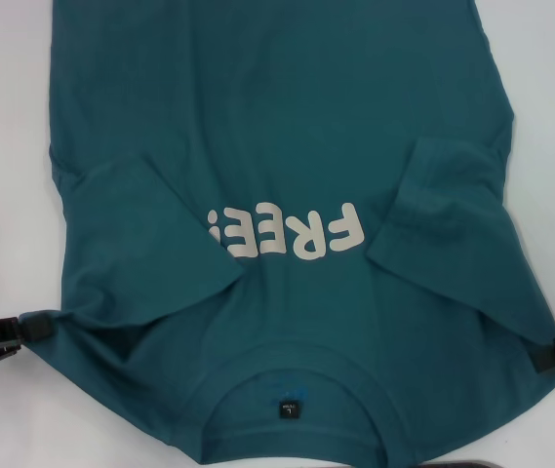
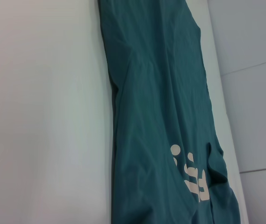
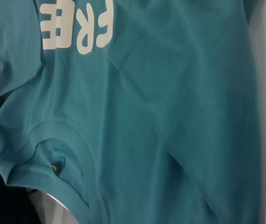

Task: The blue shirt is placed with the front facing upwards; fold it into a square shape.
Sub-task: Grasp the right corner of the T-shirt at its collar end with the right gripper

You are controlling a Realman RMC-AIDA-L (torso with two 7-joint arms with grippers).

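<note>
- The blue shirt (image 1: 287,107) is showing a cream print reading "FREE!" (image 1: 287,234) across its chest, upside down in the head view.
- A small black neck label (image 1: 288,410) inside the collar is bearing pale marks too small to read.

Teal-blue shirt (image 1: 287,127) lies front-up on the white tabletop, both sleeves folded inward, collar nearest the robot.
</note>
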